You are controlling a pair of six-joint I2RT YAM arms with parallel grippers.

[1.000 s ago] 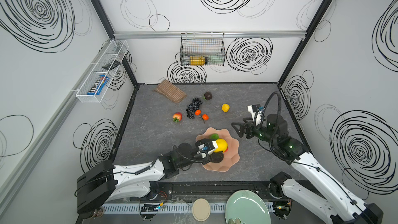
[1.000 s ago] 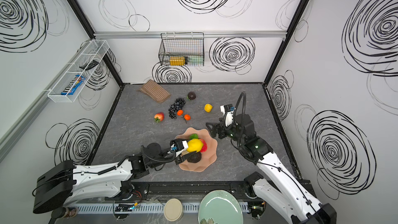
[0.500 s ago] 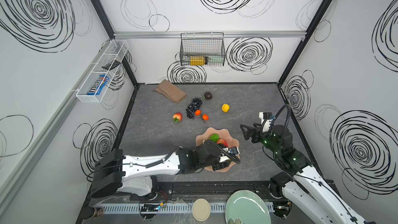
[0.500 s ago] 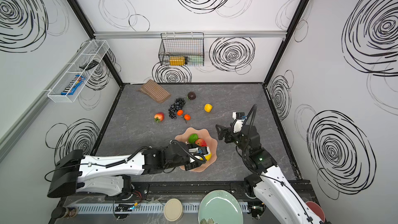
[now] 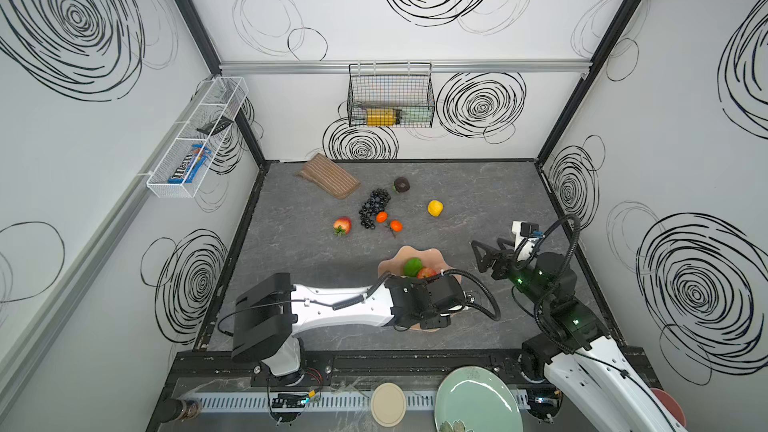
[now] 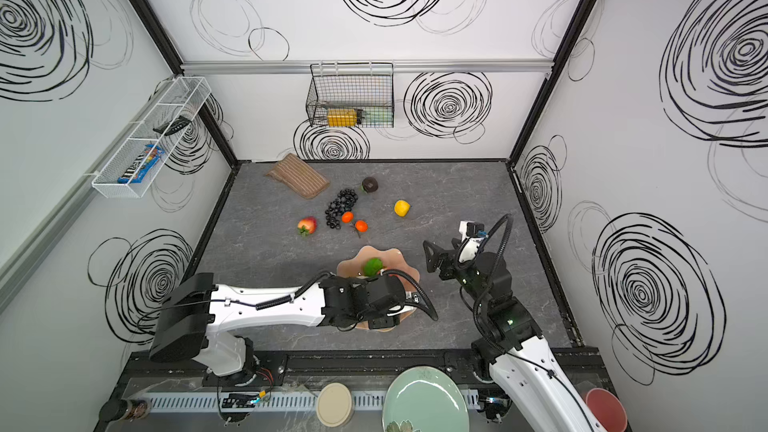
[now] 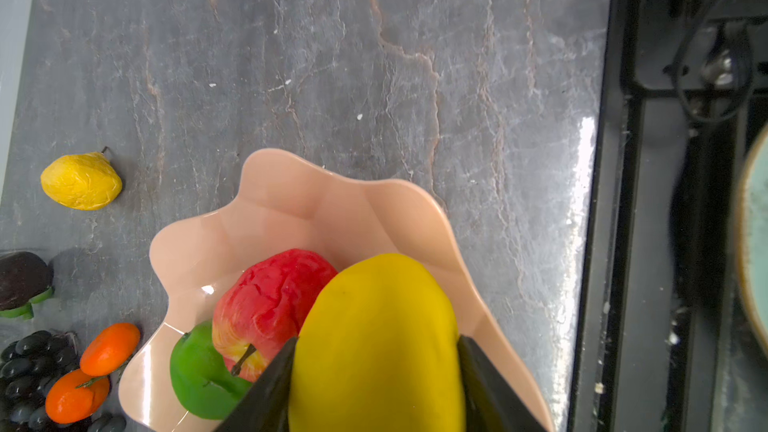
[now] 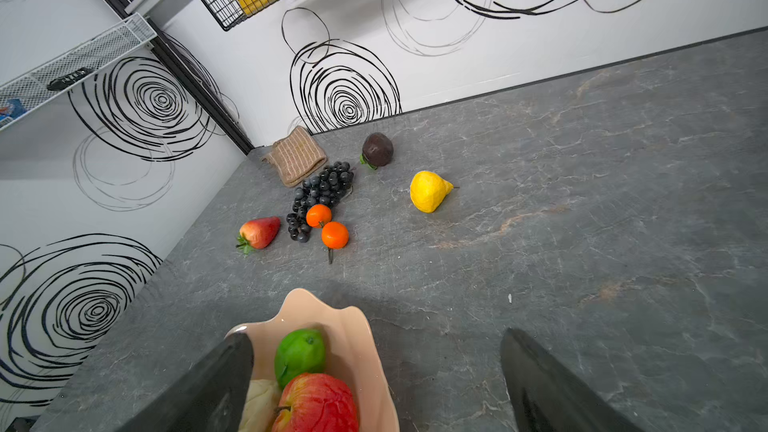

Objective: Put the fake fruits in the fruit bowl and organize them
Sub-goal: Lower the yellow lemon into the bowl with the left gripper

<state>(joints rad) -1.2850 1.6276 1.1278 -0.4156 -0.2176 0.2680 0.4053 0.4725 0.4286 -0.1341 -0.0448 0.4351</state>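
Observation:
The peach fruit bowl (image 5: 419,252) (image 7: 291,201) holds a green lime (image 5: 412,266), a red apple (image 7: 270,301) and a beige fruit (image 8: 259,401). My left gripper (image 7: 376,384) hangs over the bowl's near side, shut on a smooth yellow lemon (image 7: 376,326); in both top views its wrist hides the lemon. Open and empty, my right gripper (image 5: 482,257) (image 8: 376,336) hovers right of the bowl. Further back on the table lie the grape bunch (image 5: 374,205), two tangerines (image 5: 381,216), a strawberry (image 5: 342,225), a dark mangosteen (image 5: 401,184) and a yellow pear (image 5: 435,207).
A brown striped cloth (image 5: 328,176) lies at the back left. A wire basket (image 5: 390,95) hangs on the back wall and a white shelf (image 5: 195,139) on the left wall. A mint plate (image 5: 478,401), a beige lid (image 5: 388,404) and a coral cup (image 6: 604,409) sit beyond the front rail.
My left arm has swung right and forward over the bowl's near half, carrying the lemon. My right gripper has drawn back to the right, away from the bowl.

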